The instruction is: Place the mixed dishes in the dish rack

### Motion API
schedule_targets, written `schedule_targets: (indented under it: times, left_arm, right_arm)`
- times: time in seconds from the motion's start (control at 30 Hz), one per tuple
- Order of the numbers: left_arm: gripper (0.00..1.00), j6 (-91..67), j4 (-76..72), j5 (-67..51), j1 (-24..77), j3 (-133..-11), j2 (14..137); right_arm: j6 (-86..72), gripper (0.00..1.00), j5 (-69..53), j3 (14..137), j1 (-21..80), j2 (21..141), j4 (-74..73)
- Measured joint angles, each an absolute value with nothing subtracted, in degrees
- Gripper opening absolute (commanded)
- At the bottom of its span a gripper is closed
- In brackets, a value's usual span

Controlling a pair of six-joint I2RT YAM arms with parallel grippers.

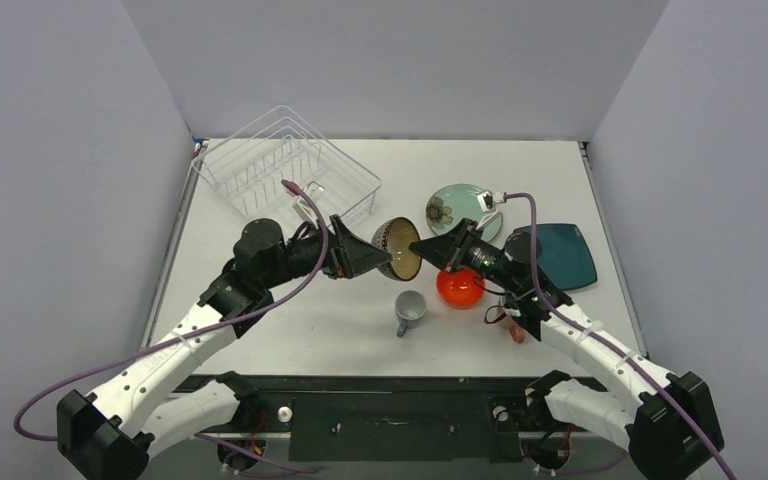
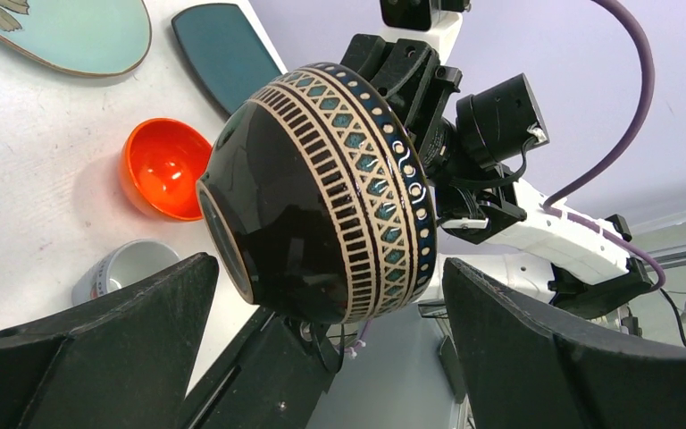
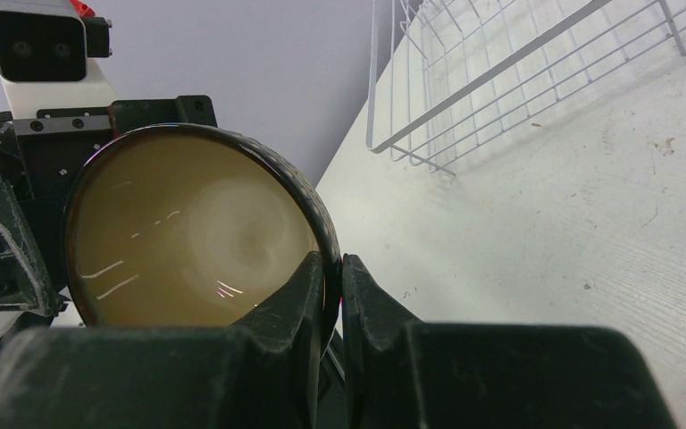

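The brown bowl (image 1: 397, 249) hangs on its side in mid-air between the two arms, its patterned outside (image 2: 322, 192) facing the left wrist and its beige inside (image 3: 188, 241) facing the right wrist. My right gripper (image 1: 428, 248) (image 3: 332, 268) is shut on the bowl's rim. The left gripper (image 1: 365, 258) (image 2: 328, 268) is open, a finger on each side of the bowl with a gap showing on both sides. The white wire dish rack (image 1: 285, 165) (image 3: 518, 71) stands at the back left with nothing in it.
On the table lie the orange-red bowl (image 1: 459, 288) (image 2: 163, 165), the grey-blue mug (image 1: 409, 311) (image 2: 125, 268), the round pale-teal plate (image 1: 457, 208) (image 2: 62, 31) and the dark-teal plate (image 1: 560, 255) (image 2: 223, 49). A pink object (image 1: 516, 330) peeks out beneath the right arm.
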State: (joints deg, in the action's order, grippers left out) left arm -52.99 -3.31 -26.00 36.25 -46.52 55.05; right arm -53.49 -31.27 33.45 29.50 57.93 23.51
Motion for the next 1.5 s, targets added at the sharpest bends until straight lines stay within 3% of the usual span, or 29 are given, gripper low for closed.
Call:
schedule_targets:
  times: [0.3, 0.53, 1.13, 1.4, 1.5]
  left_arm:
    - [0.99, -51.79, -1.8, -24.25, 37.58, -47.03, 55.05]
    - [0.89, -48.71, 3.07, -19.84, 40.49, -49.45, 55.05]
    - [0.77, -48.66, 5.43, -16.86, 40.84, -49.91, 55.11]
    - [0.53, -48.58, 6.72, -15.97, 40.84, -50.48, 55.31]
    - [0.38, -48.53, 6.83, -15.84, 40.84, -50.52, 55.31]
  right_arm:
    - [-52.12, 0.0, -29.41, 33.45, 31.42, 58.28, 23.0]
    - [-51.42, 0.0, -28.47, 33.45, 31.99, 58.28, 22.55]
    - [-50.57, 0.0, -27.18, 33.45, 32.75, 58.28, 22.22]
    - [-50.11, 0.0, -25.91, 33.45, 33.17, 58.28, 22.11]
    - [-50.0, 0.0, -25.5, 33.45, 33.39, 58.28, 22.13]
